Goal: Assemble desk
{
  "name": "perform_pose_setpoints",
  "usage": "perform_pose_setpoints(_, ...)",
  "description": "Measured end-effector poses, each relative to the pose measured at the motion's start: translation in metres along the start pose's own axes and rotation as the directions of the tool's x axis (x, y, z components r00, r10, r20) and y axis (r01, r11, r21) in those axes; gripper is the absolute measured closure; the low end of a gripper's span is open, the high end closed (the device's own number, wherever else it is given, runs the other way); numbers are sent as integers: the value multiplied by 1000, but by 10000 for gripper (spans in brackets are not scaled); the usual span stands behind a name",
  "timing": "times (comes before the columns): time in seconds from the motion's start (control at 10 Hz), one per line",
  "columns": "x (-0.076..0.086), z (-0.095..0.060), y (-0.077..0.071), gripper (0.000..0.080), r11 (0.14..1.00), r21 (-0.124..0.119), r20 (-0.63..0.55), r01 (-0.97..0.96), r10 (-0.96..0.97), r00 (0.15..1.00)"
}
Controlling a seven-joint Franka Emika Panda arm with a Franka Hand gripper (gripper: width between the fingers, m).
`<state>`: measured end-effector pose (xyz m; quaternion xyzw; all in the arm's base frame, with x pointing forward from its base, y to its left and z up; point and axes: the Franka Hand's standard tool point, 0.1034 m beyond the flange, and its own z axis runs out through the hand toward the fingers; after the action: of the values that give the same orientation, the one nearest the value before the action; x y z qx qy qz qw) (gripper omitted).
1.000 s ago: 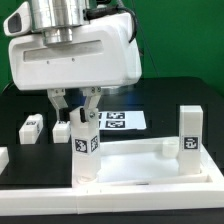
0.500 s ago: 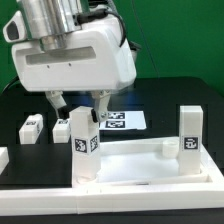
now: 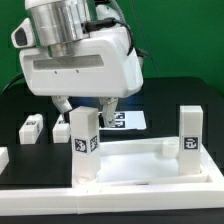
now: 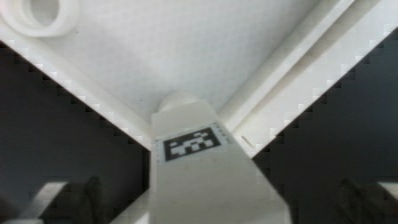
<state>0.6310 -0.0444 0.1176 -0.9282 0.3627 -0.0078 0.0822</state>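
Hovered with gripper (image 3: 85,104) spread wide, clasping nothing, around top of upright leg (image 3: 85,146) without touching it. Found that leg standing in the tabletop (image 3: 150,181) corner at the exterior view's left, seemingly seated, so needing no hold. Noted second leg (image 3: 190,133) upright at the right corner, loose leg (image 3: 32,127) lying behind, unfitted.
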Motion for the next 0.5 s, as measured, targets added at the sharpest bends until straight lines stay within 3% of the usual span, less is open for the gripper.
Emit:
perform_pose_setpoints(0.1,0,0,-1,150,999,3,1,-43,43,999)
perform_pose_setpoints(0.2,-1,0,-1,230,992,4,2,-129,129,992)
perform_pose_setpoints(0.3,-1,0,-1,431,983,4,3,-181,181,983)
perform_pose_setpoints(0.4,-1,0,-1,431,968,2,5,-250,250,968)
perform_pose_setpoints(0.5,-2,1,2,502,950,-4,9,-313,313,950)
